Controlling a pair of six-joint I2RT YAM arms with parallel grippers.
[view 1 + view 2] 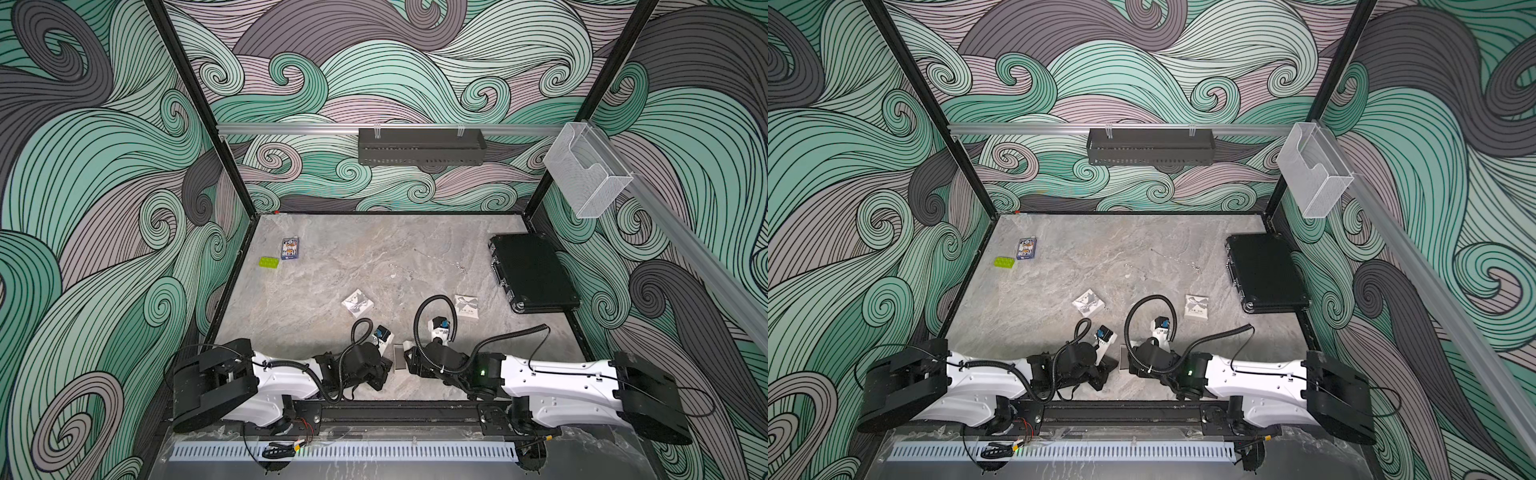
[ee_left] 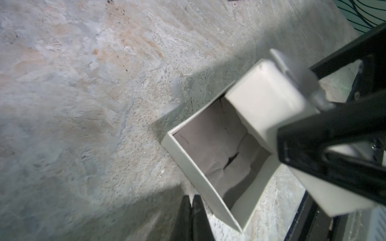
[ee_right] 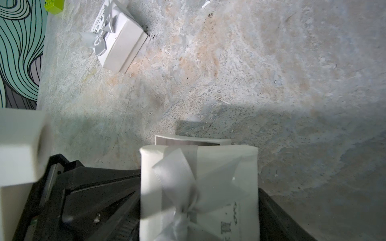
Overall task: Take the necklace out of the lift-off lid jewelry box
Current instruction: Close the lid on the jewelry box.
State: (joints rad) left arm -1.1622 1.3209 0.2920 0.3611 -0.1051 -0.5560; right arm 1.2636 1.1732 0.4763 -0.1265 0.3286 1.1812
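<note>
Lid (image 3: 225,167) is off, so you're past step one. The right jaws are clamped across its sides, bow toward the wrist camera, and it hangs over one corner of the box base (image 2: 200,179). The left jaws are pinched fully together, holding nothing, just beside the base's outer wall. The base sits open on the tabletop (image 1: 332,257), between the two sets of jaws. One catch: in the left wrist view the grey lining (image 2: 219,146) shows creases and a dark slit but no chain. The lid also hides one corner, so I can't confirm the necklace is in there. In both top views a thin chain-like line (image 1: 440,259) lies on the tabletop well out ahead of both jaws, toward the black case (image 1: 534,274). It's too fine to call it the necklace for certain. If it is, I'd judge the extraction done, and you only have the lid to deal with. If it isn't, the real work is all left: spread the left jaws, go into the base, pinch the chain, lift it out, set it down. One closed box (image 1: 357,303) sits ahead of the left jaws and a second closed box (image 1: 465,307) ahead of the right jaws. Don't confuse them with the open one.
</note>
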